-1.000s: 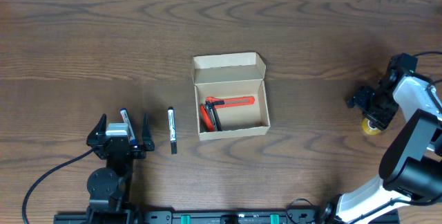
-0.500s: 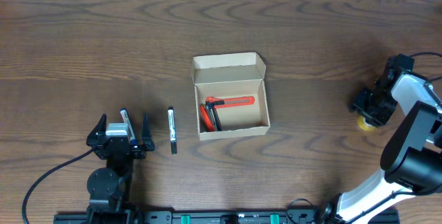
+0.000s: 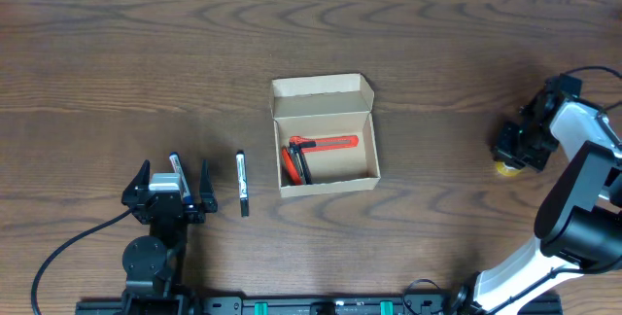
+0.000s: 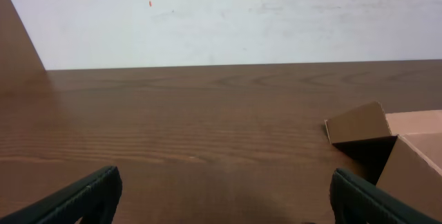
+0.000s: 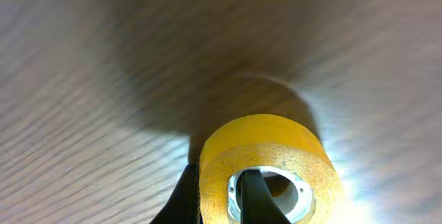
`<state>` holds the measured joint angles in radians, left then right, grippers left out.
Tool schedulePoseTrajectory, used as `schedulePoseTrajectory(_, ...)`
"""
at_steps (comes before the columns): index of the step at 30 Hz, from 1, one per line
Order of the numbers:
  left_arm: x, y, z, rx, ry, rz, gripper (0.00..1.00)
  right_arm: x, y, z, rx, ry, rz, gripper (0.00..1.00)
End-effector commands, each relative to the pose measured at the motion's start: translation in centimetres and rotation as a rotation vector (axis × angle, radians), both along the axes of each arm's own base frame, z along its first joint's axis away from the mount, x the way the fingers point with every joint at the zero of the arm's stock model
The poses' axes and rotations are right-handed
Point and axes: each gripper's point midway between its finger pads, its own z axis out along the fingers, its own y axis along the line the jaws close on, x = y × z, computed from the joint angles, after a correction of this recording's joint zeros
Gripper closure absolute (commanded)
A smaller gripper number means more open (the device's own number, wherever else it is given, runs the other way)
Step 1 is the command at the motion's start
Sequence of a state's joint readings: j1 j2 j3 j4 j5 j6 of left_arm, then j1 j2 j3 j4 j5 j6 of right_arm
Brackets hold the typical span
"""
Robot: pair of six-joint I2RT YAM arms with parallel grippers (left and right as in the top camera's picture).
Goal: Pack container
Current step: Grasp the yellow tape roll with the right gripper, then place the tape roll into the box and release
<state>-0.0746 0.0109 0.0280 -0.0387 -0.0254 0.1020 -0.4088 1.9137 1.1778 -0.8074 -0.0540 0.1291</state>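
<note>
The container (image 3: 323, 87), a small tan cardboard box with its lid flap folded back, stands open at the table's middle; its corner also shows in the left wrist view (image 4: 407, 151). Inside lie an orange cutter (image 3: 328, 143) and a dark tool (image 3: 302, 165). At the far right my right gripper (image 3: 511, 150) (image 5: 219, 200) is shut on the wall of a yellow tape roll (image 3: 505, 167) (image 5: 276, 137), one finger in the core, one outside. My left gripper (image 3: 175, 171) (image 4: 224, 186) rests open at the front left, over a blue-capped pen (image 3: 176, 162).
A black pen (image 3: 242, 183) lies on the table between the left gripper and the container. Cables run along the front edge by both arm bases. A pale wall rises behind the table's far edge.
My right gripper has closed on the yellow tape roll and shifted slightly to the left, the roll moving with it. The left arm has not moved.
</note>
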Motion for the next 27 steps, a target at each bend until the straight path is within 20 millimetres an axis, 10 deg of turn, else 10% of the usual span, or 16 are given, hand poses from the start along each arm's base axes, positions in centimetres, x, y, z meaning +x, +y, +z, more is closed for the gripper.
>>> schedulePoseTrajectory(1,-0.1,0.1,-1.9,-0.001,0.052,0.003,0.05,1.0,4.6,1.0,0.093,-0.062,0.173,0.98)
schedulePoseTrajectory(8,-0.1,0.1,-1.9,-0.002,0.052,0.003,0.05,4.9,13.9,12.2,0.097,-0.433,0.651,0.98)
schedulePoseTrajectory(14,-0.1,0.1,-1.9,-0.002,0.052,0.003,0.05,1.3,24.7,19.0,0.123,-0.631,1.286,0.99)
schedulePoseTrajectory(22,-0.1,0.1,-1.9,-0.002,0.052,0.003,0.05,-6.9,32.7,18.3,0.113,-0.535,1.937,0.99)
schedulePoseTrajectory(27,-0.1,0.1,-1.9,-0.001,0.052,0.003,0.05,-7.4,34.0,16.2,0.069,-0.468,2.111,0.99)
